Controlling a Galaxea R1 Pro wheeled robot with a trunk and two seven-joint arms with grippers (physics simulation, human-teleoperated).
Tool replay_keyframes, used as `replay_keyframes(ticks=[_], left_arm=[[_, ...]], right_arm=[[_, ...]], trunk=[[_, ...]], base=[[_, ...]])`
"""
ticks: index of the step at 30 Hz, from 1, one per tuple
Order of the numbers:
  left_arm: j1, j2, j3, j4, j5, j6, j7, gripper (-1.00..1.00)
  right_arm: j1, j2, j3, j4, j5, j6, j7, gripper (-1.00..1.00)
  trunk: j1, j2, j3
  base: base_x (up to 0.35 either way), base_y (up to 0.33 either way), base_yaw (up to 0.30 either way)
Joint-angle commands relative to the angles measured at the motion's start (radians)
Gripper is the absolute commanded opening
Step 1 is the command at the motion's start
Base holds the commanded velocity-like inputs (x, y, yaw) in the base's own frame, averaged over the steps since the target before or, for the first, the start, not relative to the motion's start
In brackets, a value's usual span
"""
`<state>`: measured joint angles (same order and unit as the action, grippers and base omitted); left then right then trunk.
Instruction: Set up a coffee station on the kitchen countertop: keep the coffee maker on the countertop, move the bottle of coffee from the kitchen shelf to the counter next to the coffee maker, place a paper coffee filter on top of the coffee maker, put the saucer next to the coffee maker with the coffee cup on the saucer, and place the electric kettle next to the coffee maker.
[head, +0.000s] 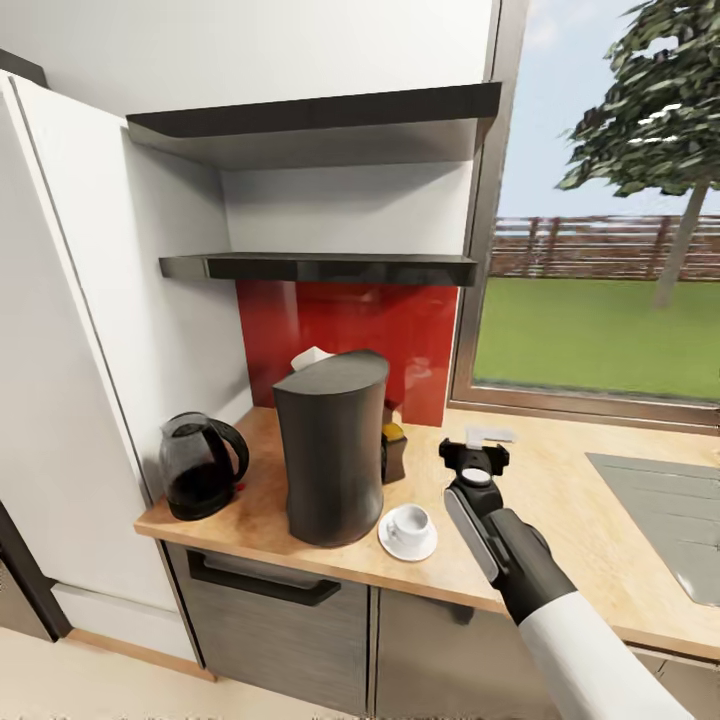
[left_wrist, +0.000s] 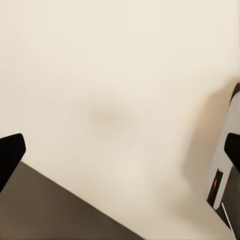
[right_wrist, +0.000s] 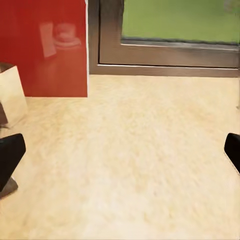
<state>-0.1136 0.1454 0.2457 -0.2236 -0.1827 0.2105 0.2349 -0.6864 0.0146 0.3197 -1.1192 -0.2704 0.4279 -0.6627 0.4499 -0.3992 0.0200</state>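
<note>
On the counter (head: 560, 500) the coffee maker (head: 332, 450) has the electric kettle (head: 200, 465) at its left, the coffee cup (head: 411, 522) on its saucer (head: 407, 542) and the bottle of coffee (head: 393, 450) at its right, so I judge nothing is left to place, with the right claw (head: 474, 462) apart and empty.

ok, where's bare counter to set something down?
Free: the countertop between the right hand and the sink, up to the window sill. Crowded: the left end, with kettle, coffee maker, and cup on saucer.
</note>
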Motion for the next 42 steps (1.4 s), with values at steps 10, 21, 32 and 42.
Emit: replay_keyframes(ticks=[10,21,32,42], left_arm=[[0.0,-0.004,0.007,-0.002,-0.011,0.006,0.001,1.0],[0.0,-0.003,0.017,-0.009,-0.011,0.007,0.001,1.0],[0.0,-0.005,0.006,-0.002,-0.012,0.007,0.001,1.0],[0.0,-0.004,0.006,-0.002,-0.011,0.007,0.001,1.0]], right_arm=[[0.018,-0.007,0.006,-0.004,-0.006,-0.038,0.043,1.0],[0.026,-0.008,0.057,-0.004,-0.006,-0.041,0.043,1.0],[0.031,-0.007,0.062,-0.002,-0.008,-0.041,0.044,1.0],[0.042,0.001,0.258,0.002,-0.014,-0.043,0.04,1.0]], trunk=[[0.0,-0.001,0.002],[0.0,-0.001,0.006],[0.0,-0.001,0.01],[0.0,-0.001,0.011]], base=[[-0.223,-0.165,0.169],[-0.225,-0.197,0.271],[-0.032,-0.053,0.273],[0.0,0.0,0.279]])
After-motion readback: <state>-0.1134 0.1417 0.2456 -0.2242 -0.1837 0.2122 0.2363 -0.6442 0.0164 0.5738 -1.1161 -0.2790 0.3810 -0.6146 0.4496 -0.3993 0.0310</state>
